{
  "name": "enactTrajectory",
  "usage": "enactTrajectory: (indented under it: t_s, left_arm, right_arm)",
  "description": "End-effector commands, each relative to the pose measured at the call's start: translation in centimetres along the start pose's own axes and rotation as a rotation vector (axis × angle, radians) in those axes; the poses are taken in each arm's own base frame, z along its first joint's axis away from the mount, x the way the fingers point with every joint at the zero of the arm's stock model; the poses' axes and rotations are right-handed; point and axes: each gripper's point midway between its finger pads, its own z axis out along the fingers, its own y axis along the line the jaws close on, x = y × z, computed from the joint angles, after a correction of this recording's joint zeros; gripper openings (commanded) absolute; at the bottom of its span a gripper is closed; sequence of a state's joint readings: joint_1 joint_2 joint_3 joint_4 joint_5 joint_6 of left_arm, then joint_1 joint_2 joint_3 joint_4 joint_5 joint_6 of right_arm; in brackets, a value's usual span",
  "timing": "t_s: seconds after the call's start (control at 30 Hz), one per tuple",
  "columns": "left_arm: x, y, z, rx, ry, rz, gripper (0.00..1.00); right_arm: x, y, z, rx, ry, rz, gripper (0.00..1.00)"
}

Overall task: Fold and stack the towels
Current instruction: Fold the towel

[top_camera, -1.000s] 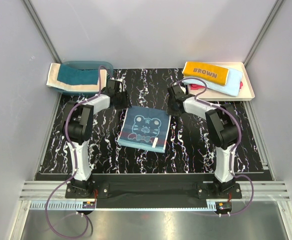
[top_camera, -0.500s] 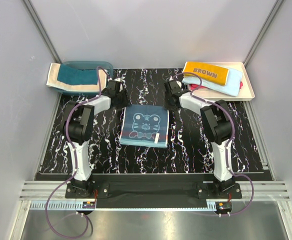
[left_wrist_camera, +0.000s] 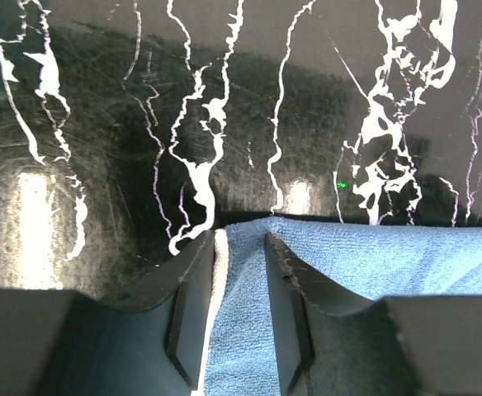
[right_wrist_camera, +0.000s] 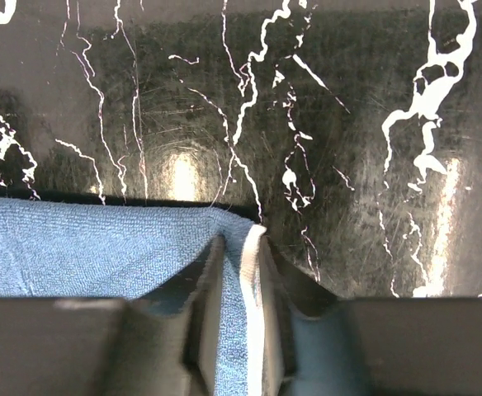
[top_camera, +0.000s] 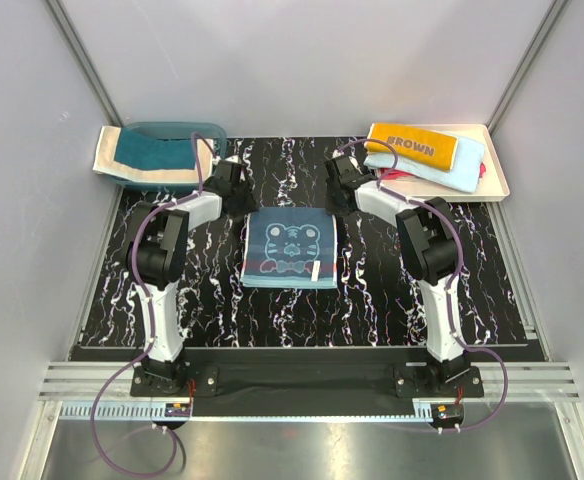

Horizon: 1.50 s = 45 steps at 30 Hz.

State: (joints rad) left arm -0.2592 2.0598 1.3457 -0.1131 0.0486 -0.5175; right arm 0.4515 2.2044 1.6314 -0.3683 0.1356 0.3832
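Tabletop (top_camera: pixel 392 290): glossy black marble-look slab, fine scratches, lamp glare. Blue towel (left_wrist_camera: pixel 389 272): matt looped terry cloth, white woven edge. Left claw (left_wrist_camera: pixel 239 239): matt dark plastic.

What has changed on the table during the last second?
The dusty blue square towel with the bear outline was pulled toward the far edge and turned from tilted to square. Both pairs of jaws are closing on its far corners. The orange-yellow towel on the cream rectangular tray and the dark teal towel draped on the translucent basin did not move.
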Motion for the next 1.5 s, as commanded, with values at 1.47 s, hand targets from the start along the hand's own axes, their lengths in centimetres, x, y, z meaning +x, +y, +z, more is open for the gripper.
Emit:
enactTrajectory:
  t_s: [1.47]
  left_arm:
    - [-1.0,-0.5,-0.2,0.133,-0.030,-0.032,0.00]
  right_arm:
    - [-1.2,-0.2,0.4,-0.041,-0.021,-0.045,0.10]
